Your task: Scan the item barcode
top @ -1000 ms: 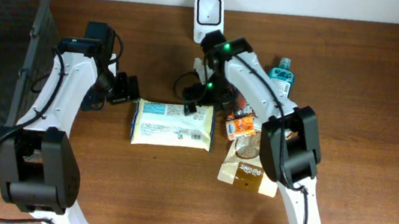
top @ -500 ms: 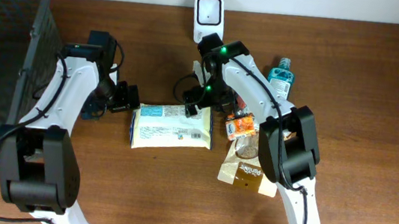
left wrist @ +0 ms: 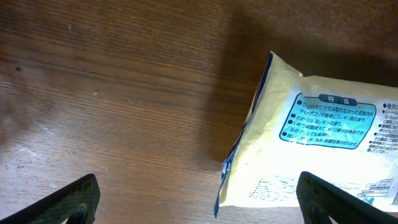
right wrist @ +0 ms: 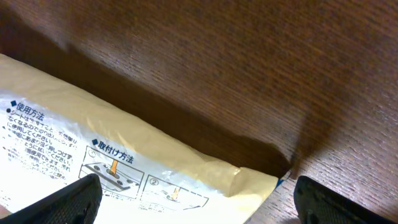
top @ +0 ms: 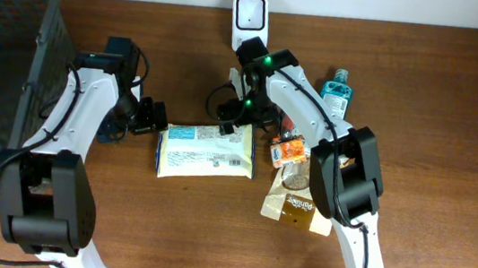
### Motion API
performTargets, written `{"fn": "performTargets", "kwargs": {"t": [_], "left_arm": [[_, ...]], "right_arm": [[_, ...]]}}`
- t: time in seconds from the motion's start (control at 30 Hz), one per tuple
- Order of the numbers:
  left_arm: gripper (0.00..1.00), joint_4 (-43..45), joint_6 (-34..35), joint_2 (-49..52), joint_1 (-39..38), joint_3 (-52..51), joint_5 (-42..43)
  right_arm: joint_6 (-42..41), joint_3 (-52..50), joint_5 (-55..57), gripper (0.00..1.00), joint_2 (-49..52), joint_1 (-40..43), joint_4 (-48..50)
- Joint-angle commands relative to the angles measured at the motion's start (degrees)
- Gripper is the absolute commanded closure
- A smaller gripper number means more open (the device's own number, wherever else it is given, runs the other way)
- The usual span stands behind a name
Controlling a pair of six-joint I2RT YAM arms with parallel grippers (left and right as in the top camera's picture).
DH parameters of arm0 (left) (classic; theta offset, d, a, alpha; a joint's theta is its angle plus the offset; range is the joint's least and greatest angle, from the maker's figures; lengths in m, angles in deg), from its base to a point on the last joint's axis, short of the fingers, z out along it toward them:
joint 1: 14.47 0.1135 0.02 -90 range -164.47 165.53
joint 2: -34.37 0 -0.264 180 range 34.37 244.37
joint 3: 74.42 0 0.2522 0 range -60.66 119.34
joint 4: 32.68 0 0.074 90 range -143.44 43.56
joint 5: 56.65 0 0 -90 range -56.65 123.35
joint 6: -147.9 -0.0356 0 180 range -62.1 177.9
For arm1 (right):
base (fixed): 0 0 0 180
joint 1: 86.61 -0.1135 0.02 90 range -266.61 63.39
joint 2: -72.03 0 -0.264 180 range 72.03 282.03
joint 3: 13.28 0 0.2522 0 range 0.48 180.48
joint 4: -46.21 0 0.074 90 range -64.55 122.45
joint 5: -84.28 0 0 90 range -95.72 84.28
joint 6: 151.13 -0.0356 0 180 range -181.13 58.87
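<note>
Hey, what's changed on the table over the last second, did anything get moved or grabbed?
The left gripper slid closer to the end of the yellow pack, which may have tilted slightly. Nothing was gripped or let go; both grippers stay open. The right gripper, scanner and basket look unchanged.

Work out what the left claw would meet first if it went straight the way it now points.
Probably the near end of the yellow packet, lying between the open fingers of the left claw; depth is unclear, so the table might come first.
</note>
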Motion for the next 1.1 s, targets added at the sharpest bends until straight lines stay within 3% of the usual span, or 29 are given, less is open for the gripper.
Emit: {"fn": "performTargets", "kwargs": {"t": [0.0,0.03,0.13,0.17,0.2,0.4,0.63,0.83,1.07], "left_arm": [[0.01,-0.1,0.2,-0.2,0.0,-0.4,0.4],[0.01,-0.1,0.2,-0.2,0.0,-0.4,0.4],[0.01,-0.1,0.2,-0.2,0.0,-0.4,0.4],[0.01,-0.1,0.2,-0.2,0.0,-0.4,0.4],[0.01,-0.1,0.2,-0.2,0.0,-0.4,0.4],[0.01,-0.1,0.2,-0.2,0.0,-0.4,0.4],[0.01,-0.1,0.2,-0.2,0.0,-0.4,0.4],[0.01,-0.1,0.2,-0.2,0.0,-0.4,0.4],[0.01,-0.1,0.2,-0.2,0.0,-0.4,0.4]], "right_arm": [[0.4,-2.2,-0.9,0.07,0.1,0.0,1.1],[0.4,-3.3,-1.0,0.15,0.1,-0.2,1.7],[0.4,-6.3,-0.9,0.23,0.1,-0.7,3.8],[0.4,-6.8,-0.9,0.30,0.1,-0.7,4.1],[0.0,-7.0,-0.9,0.48,0.1,-0.7,4.2],[-6.1,-6.9,0.0,0.96,0.1,0.5,4.4],[-8.6,-2.8,0.5,0.96,0.0,3.7,1.7],[-10.2,13.5,10.4,0.96,0.0,9.0,-11.1],[-9.7,35.0,10.9,0.96,0.0,9.1,-22.3]]}}
